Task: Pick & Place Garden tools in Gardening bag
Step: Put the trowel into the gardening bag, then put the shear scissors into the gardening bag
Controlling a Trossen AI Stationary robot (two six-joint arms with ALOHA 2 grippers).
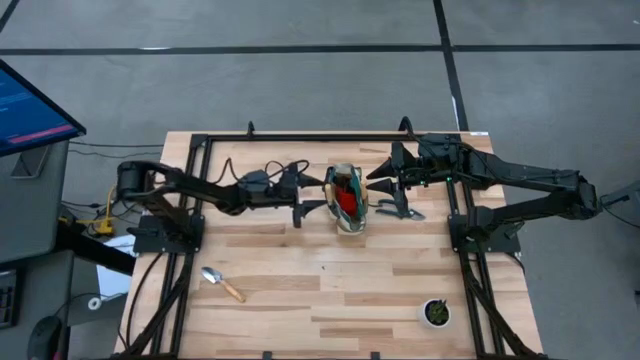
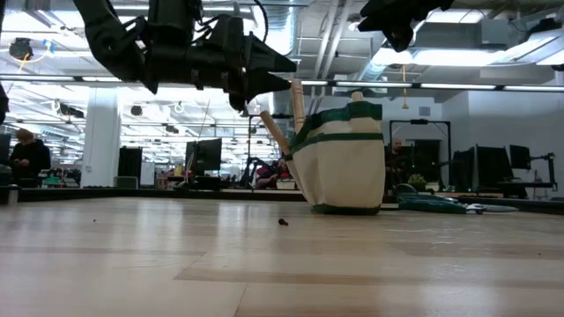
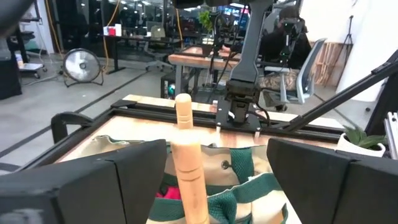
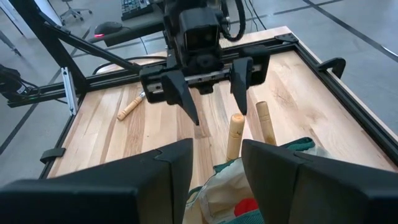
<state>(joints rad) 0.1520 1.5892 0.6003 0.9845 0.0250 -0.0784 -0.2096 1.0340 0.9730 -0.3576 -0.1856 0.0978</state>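
- The step in hand looks like a drop-off: the left pincer [image 1: 308,210] hangs just left of the gardening bag [image 1: 347,198] with its fingers spread and nothing between them, while a wooden trowel handle [image 3: 186,165] stands in the bag's mouth right in front of it.
- The right pincer [image 1: 378,180] hovers just right of the bag, above it; its fingers are parted some way and grasp nothing that shows.
- The bag sits mid-counter toward the far edge, its long axis running near to far; a red item [image 1: 347,200] lies inside.
- Two handles [image 4: 235,135] stick up out of the bag, leaning toward the left arm's side, heads buried in the bag.
- One trowel [image 1: 222,284] is left on the counter [image 1: 300,310], near-left, well apart from the bag; its long axis is diagonal, silver head toward far-left, handle toward near-right.
- Dark green-handled shears [image 2: 432,203] lie on the counter just right of the bag, below the right pincer.
- Next move, as I judge it: the left arm backs off, swings near-left, and turns its wrist to close across that diagonal handle.
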